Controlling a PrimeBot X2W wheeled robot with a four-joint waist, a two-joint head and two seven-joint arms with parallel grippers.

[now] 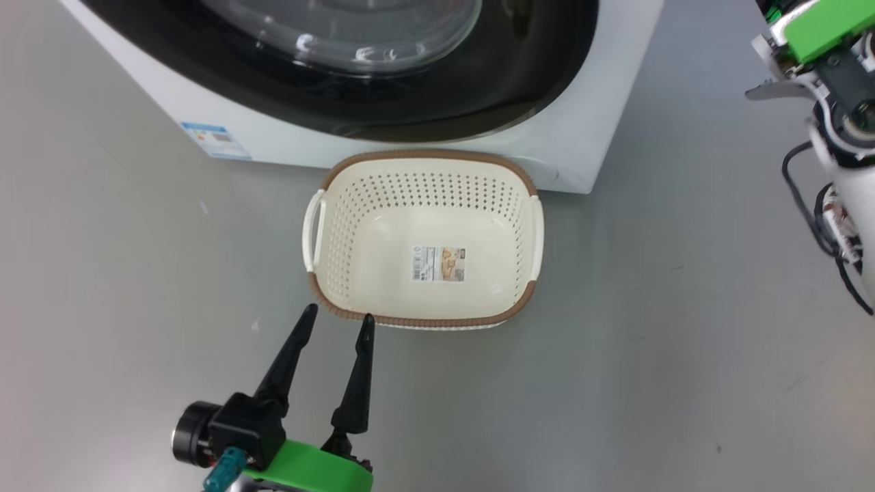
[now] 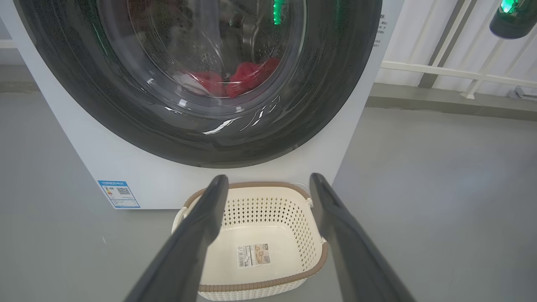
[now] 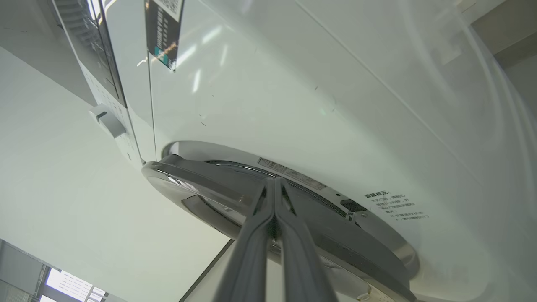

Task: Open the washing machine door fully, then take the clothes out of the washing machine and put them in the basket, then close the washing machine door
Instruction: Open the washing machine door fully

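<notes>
Inside, clothes (image 2: 247,76) (red) behind door (image 2: 105,107).

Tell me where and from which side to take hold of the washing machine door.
Probably the washing machine door at its rim's outer edge, from the robot's right: there the rim seems to stand off the white front, leaving a gap for the shut right gripper. The bulging glass offers no hold.

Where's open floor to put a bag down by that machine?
Bare floor lies left of the basket, out from the labelled corner of the washing machine. A wider bare stretch lies right of the basket, toward the robot's right arm. The basket holds only a sticker. It is crowded between the basket's far rim and the machine, under the door.
</notes>
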